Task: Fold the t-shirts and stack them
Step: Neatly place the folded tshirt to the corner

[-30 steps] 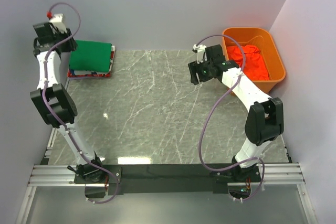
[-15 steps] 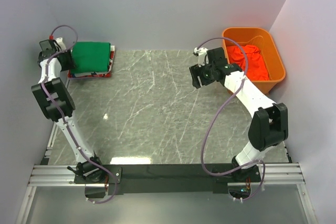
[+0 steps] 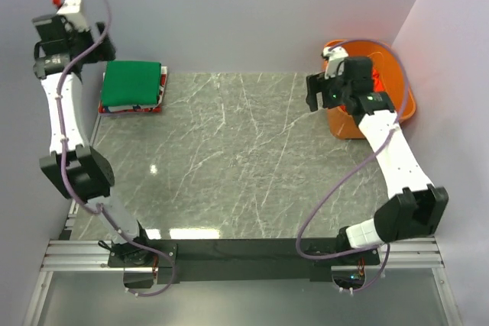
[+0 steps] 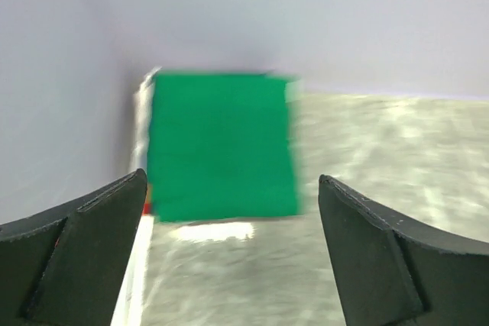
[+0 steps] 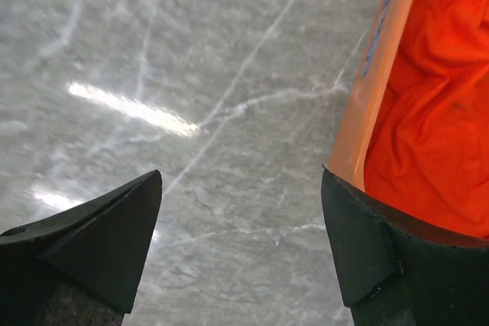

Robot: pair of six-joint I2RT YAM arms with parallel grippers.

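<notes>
A folded green t-shirt (image 3: 131, 84) (image 4: 221, 143) tops a small stack at the back left; a red edge (image 3: 130, 110) of another t-shirt shows beneath it. My left gripper (image 3: 44, 57) (image 4: 231, 188) hangs raised by the left wall, open and empty, with the stack ahead of it. A crumpled orange-red t-shirt (image 5: 435, 112) (image 3: 376, 79) lies in the orange bin (image 3: 409, 101) (image 5: 378, 74). Open and empty, my right gripper (image 3: 319, 93) (image 5: 241, 177) hovers over the table just left of the bin's wall.
The marble tabletop (image 3: 229, 158) stretches between the stack and the bin. Walls close in on the left, back and right. The bin stands in the back right corner, partly covered by my right arm.
My left gripper has lifted up and away from the green stack and opened wide. My right arm has swung right toward the bin, its jaws opening a little more.
</notes>
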